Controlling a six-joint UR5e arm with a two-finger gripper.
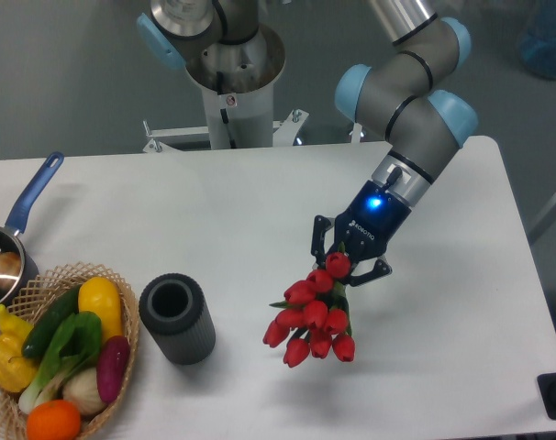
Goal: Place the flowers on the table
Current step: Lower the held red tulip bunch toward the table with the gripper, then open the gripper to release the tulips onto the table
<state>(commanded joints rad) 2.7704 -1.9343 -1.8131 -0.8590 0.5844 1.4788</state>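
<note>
Gripper (348,266): black two-finger hand on the end of the grey arm (416,119), pointing down and toward the camera's lower left. Blue light lit on the wrist just behind it. Fingers closed around the flowers (313,319), clamped at the top of the bunch where the uppermost red bud sits between them. The stems can barely be seen; they are mostly hidden behind the hand and the buds.

Flowers: cluster of red tulip buds with a few dark green leaves poking out at the sides, hanging just below and slightly left of the hand, heads fanned downward. A soft shadow lies on the table (214,215) under the bunch. Whether the lowest buds touch the white surface or hang just above it cannot be told from this angle.

Left of the hand, well apart from the flowers: a dark grey cylinder (176,319), upright, open at the top.

Farther left again, at the near table edge: a wicker basket (53,275) holding vegetables — yellow, green, purple, orange pieces. Just beyond the basket, at the far left edge, a small pot (3,266) with a blue handle angled up and away.

Behind the hand, past the far side of the table: the base column (232,82) of the arm.
</note>
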